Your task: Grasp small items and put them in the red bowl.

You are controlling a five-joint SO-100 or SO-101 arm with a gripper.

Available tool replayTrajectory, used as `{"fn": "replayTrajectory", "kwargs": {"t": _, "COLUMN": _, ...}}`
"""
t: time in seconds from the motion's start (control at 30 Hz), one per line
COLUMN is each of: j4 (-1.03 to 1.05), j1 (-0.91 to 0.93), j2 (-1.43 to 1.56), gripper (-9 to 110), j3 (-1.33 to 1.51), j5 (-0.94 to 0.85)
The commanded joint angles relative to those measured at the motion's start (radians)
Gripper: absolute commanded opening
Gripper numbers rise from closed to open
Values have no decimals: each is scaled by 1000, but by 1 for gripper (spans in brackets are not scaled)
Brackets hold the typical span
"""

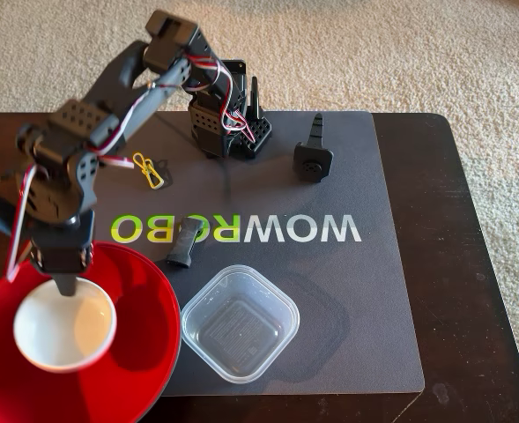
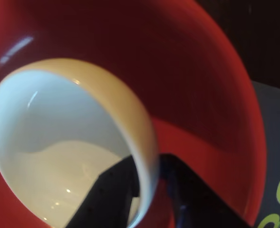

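The red bowl (image 1: 144, 291) sits at the front left of the table and fills the wrist view (image 2: 201, 95). Inside it is the small white bowl (image 1: 65, 326), tilted in the wrist view (image 2: 59, 142). My gripper (image 1: 67, 284) is over the white bowl's far rim, shut on that rim (image 2: 147, 190) with one finger inside and one outside. Lying on the mat are the clear square tub (image 1: 239, 323), the short black bar (image 1: 183, 252), the yellow clip (image 1: 150, 170) and the black round-headed spiked part (image 1: 313, 154).
A grey mat (image 1: 347, 300) printed WOWROBO covers the dark wooden table (image 1: 470, 264). The arm's base (image 1: 233, 119) stands at the mat's far edge. Beige carpet (image 1: 400, 53) lies beyond the table.
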Motion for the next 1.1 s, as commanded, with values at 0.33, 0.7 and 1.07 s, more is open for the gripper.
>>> {"fn": "replayTrajectory", "kwargs": {"t": 0.33, "j4": 255, "j1": -71, "j2": -405, "gripper": 0, "j3": -589, "j5": -9}}
{"fn": "replayTrajectory", "kwargs": {"t": 0.7, "j4": 528, "j1": -52, "j2": -420, "gripper": 30, "j3": -1040, "j5": 32}}
{"fn": "replayTrajectory", "kwargs": {"t": 1.07, "j4": 529, "j1": -229, "j2": -86, "gripper": 30, "j3": -730, "j5": 127}}
